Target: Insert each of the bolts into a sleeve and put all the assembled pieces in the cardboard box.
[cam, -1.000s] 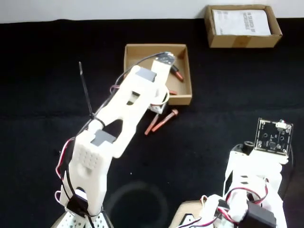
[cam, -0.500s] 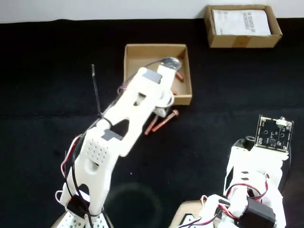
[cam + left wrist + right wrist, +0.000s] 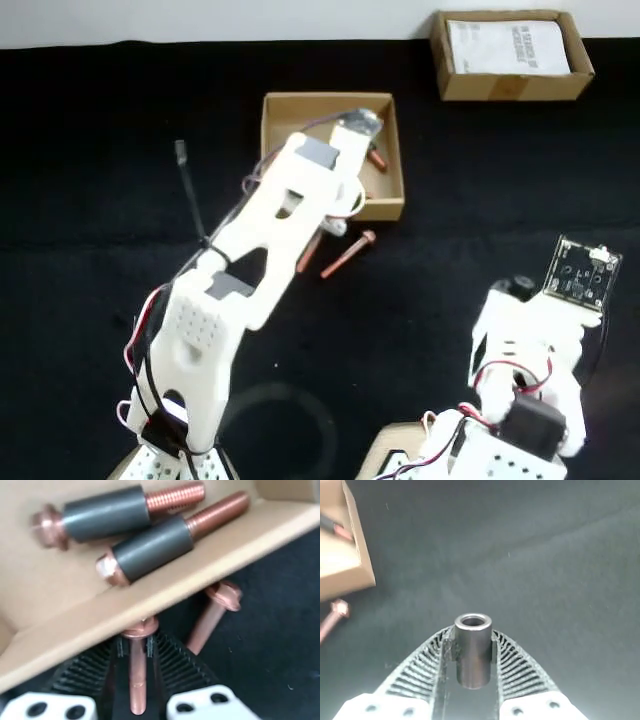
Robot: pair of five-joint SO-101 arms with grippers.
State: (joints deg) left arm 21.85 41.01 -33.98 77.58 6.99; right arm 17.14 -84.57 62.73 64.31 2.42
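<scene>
My left gripper (image 3: 137,642) is shut on a copper bolt (image 3: 136,675), whose head sits just under the front wall of the cardboard box (image 3: 200,575). Two assembled pieces, each a bolt in a dark sleeve (image 3: 107,512) (image 3: 150,545), lie side by side inside the box. A second bare bolt (image 3: 210,615) lies on the black mat just beside the held one. From above, the left arm (image 3: 280,220) stretches to the box (image 3: 285,125), with the held bolt (image 3: 308,252) and the loose bolt (image 3: 347,255) in front of it. My right gripper (image 3: 473,630) is shut on a dark sleeve (image 3: 473,650), its bore facing the camera.
A second cardboard box (image 3: 510,55) holding a printed sheet stands at the far right corner. The right arm (image 3: 530,350) sits at the near right edge. A corner of the task box (image 3: 342,565) and a bolt (image 3: 332,617) appear in the right wrist view.
The left arm has swung slightly, and the bolt in its gripper now stands steeper, apart from the other bolt. The right arm has shifted a little forward.
</scene>
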